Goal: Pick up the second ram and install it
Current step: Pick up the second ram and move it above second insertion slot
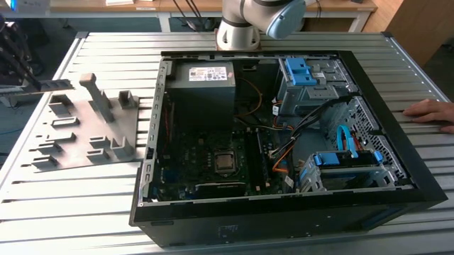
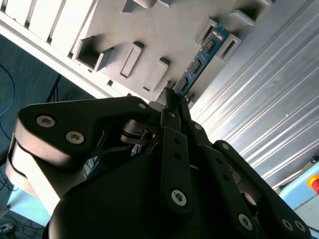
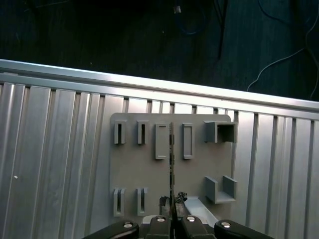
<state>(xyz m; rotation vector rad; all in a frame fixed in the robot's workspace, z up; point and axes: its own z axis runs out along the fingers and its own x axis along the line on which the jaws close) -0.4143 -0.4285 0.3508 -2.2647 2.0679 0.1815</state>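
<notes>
The second ram (image 1: 55,85) is a thin, dark stick held level just above the far end of the grey slotted holder tray (image 1: 78,135), at the exterior view's left. My gripper (image 1: 30,84) is shut on one end of it. In the second wrist view the ram (image 2: 202,59) looks blue with dark chips and sticks out past my gripper (image 2: 174,98), with the holder tray (image 2: 149,30) beyond it. In the first wrist view I see the ram (image 3: 171,159) edge-on, a narrow line over the tray (image 3: 134,169), running out from my gripper (image 3: 172,206).
The open black PC case (image 1: 284,212) lies on the ribbed metal table (image 1: 71,212), with the motherboard (image 1: 212,170) exposed and blue drive brackets (image 1: 305,71). A person's hand (image 1: 433,112) rests on the table beside the case at the exterior view's right. The arm's base (image 1: 237,32) stands behind the case.
</notes>
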